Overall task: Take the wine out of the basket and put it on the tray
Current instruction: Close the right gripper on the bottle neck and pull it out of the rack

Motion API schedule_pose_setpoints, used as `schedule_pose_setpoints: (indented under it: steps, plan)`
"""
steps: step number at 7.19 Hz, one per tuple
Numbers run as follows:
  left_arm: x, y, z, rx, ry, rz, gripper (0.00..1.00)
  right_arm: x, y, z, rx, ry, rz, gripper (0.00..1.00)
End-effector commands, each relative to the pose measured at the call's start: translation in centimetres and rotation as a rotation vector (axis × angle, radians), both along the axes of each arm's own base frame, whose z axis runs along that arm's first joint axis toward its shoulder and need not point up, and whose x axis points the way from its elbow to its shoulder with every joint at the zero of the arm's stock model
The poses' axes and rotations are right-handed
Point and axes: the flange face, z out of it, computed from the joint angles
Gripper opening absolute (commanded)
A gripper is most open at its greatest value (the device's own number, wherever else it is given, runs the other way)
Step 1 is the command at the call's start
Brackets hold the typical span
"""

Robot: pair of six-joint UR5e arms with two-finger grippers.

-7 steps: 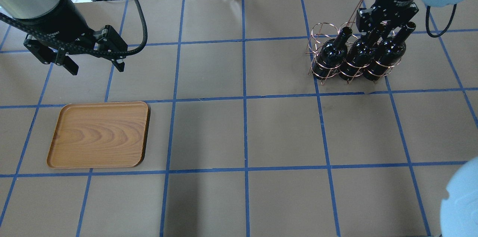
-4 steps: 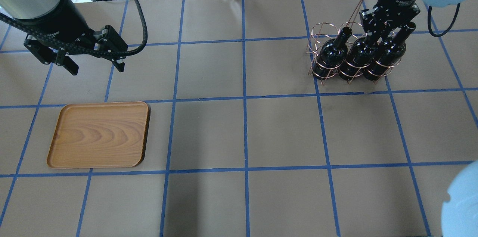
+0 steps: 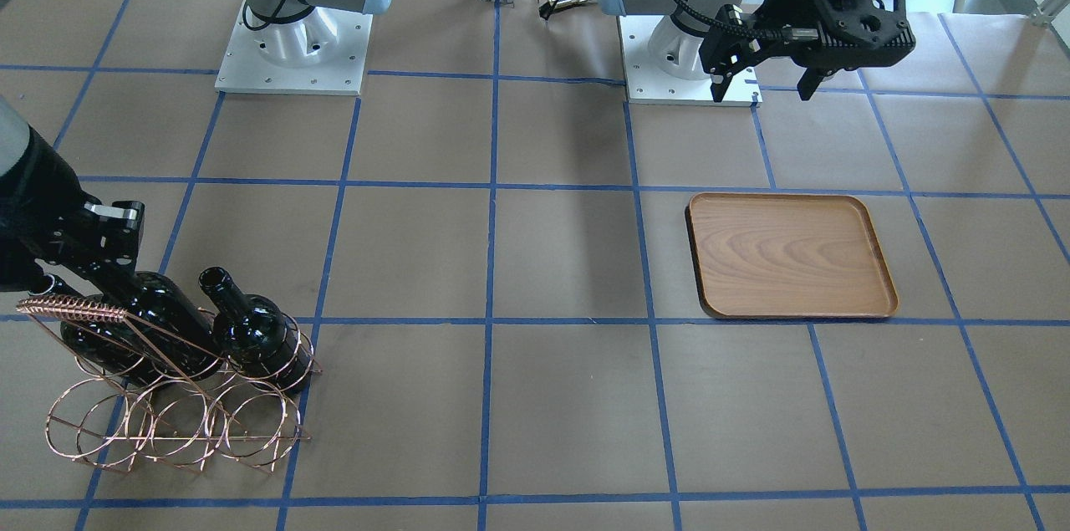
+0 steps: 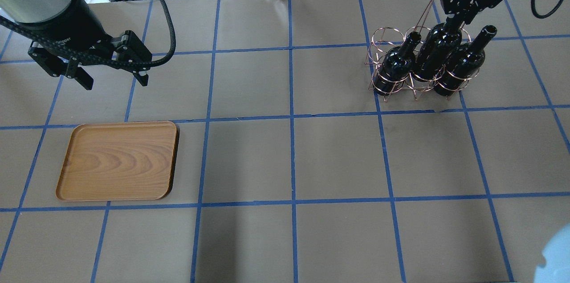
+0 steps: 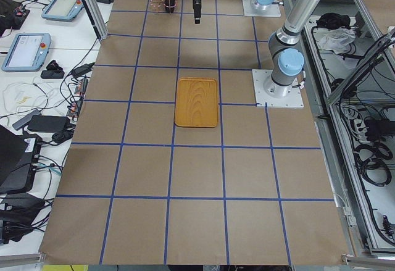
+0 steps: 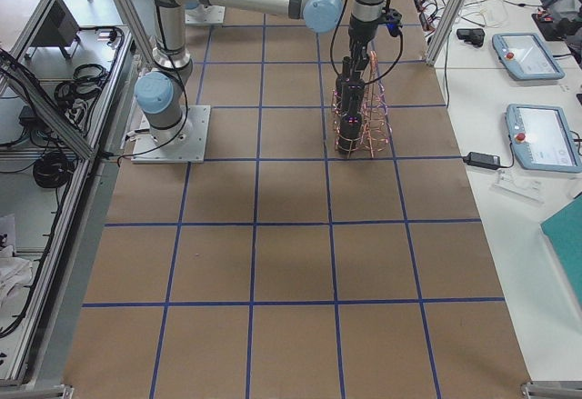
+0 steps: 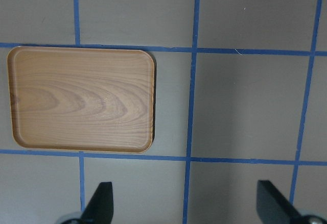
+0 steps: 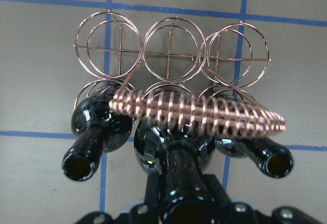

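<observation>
Right gripper (image 4: 453, 18): clenched on middle wine (image 4: 435, 53) neck, near far right corner. Basket (image 4: 384, 35): three bottles (image 4: 396, 67); middle base obscured.

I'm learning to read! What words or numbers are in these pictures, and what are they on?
Left arm's black wrist: no readable print.
Wine bottles: no labels.
Tray: no writing.
Tablet screens: too small to read.
</observation>
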Motion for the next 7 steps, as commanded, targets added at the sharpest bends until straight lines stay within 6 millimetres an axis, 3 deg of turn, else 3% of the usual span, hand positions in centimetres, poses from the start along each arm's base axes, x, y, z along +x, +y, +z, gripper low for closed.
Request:
schedule_pose_setpoints:
  steps: [1, 2, 4, 6, 7]
  plan:
    - [0.0, 0.0, 0.0, 0.000, 0.000, 0.000, 1.00, 0.9, 3.5, 6.1, -0.025, -0.014, 0.002, 0.24]
    - [0.0, -0.1, -0.1, 0.001, 0.002, 0.002, 1.00, 1.5, 5.4, 6.8, 0.012, -0.014, 0.006, 0.24]
    - [0.3, -0.1, 0.6, -0.015, -0.002, -0.001, 1.00, 5.0, 8.7, 5.1, 0.105, -0.017, -0.013, 0.18]
    - [0.6, -0.2, 0.7, -0.019, -0.002, 0.003, 1.00, 11.1, 12.1, 0.6, 0.157, -0.013, -0.130, 0.15]
    - [0.6, -0.4, 0.9, -0.036, -0.003, 0.003, 1.00, 16.2, 12.8, 0.2, 0.102, -0.011, -0.139, 0.15]
